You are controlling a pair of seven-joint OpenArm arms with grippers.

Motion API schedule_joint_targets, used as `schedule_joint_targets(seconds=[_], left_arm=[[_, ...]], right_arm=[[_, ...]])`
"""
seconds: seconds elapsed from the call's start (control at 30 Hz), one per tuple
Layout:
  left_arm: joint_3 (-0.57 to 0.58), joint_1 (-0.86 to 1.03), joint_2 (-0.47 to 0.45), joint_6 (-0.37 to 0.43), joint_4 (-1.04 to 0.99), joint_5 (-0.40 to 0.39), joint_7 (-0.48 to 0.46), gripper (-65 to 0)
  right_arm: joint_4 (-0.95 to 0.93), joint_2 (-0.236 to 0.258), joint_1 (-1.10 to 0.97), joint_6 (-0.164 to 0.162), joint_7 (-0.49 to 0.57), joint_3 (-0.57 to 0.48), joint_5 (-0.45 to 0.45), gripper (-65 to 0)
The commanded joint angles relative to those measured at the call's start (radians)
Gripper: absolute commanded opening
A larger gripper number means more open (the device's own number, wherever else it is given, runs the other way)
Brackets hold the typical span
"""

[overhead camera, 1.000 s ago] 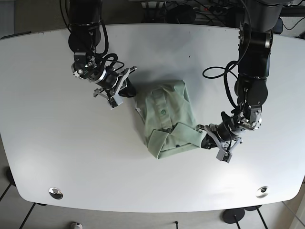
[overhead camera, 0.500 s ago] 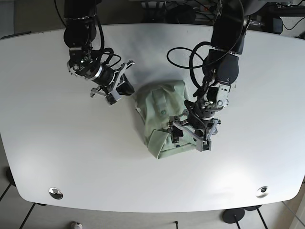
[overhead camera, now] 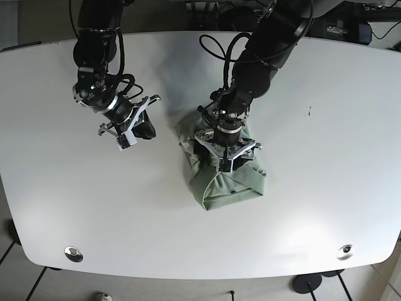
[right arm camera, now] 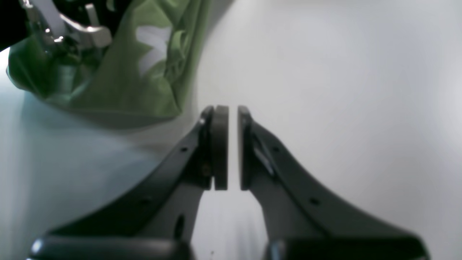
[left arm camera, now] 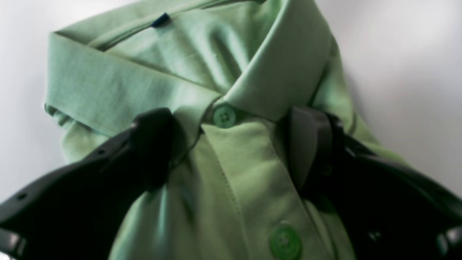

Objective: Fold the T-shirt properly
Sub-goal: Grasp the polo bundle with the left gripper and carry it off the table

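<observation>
The green polo T-shirt (overhead camera: 227,179) lies folded into a compact bundle at the middle of the white table (overhead camera: 326,207). My left gripper (overhead camera: 224,149) is over the bundle's upper half. In the left wrist view it (left arm camera: 231,144) is open, with one finger (left arm camera: 151,148) on each side of the buttoned placket, just below the collar (left arm camera: 274,72). My right gripper (overhead camera: 131,130) is off the shirt to its left, above bare table. In the right wrist view it (right arm camera: 232,144) is shut on nothing, with only a slit between the pads, and the shirt (right arm camera: 119,83) is at the upper left.
Two round metal fittings (overhead camera: 73,253) (overhead camera: 344,252) sit near the table's front edge. Black cables (overhead camera: 216,47) loop from the left arm over the table's back. The left arm's metal parts (right arm camera: 72,32) show above the shirt in the right wrist view.
My left arm swung from the shirt's lower right edge up over the bundle's middle. My right arm drew back to the left, away from the shirt.
</observation>
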Motion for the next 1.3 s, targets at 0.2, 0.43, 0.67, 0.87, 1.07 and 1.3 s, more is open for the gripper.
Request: schedule_joint_targets(seconds=[0.2, 0.43, 0.67, 0.87, 1.07, 1.3], left_arm=[[-0.243, 0.083, -0.24, -0.326, -0.012, 0.0, 0.106, -20.3], [-0.487, 0.035, -0.547, -0.901, -0.149, 0.007, 0.261, -20.4], [-0.478, -0.042, -0.842, -1.021, -0.456, 0.008, 0.161, -20.4], [-0.378, -0.042, -0.966, -1.021, -0.589, 0.003, -0.012, -20.4], [-0.397, -0.042, -1.018, -1.021, -0.615, -0.027, -0.112, -20.6], [-0.41, 0.026, -0.949, -1.021, -0.36, -0.188, -0.109, -20.6]], right_arm=[[0.018, 0.006, 0.026, 0.002, 0.026, 0.003, 0.021, -60.7], [0.018, 0.006, 0.026, 0.002, 0.026, 0.003, 0.019, -60.7], [0.026, 0.006, 0.024, 0.002, 0.026, 0.004, 0.021, -60.7], [0.028, 0.003, 0.02, 0.002, 0.026, 0.004, 0.021, -60.7], [0.074, -0.002, 0.0, 0.002, 0.026, 0.004, 0.013, -60.7], [0.095, 0.006, -0.022, 0.002, 0.035, 0.004, 0.01, -60.7]])
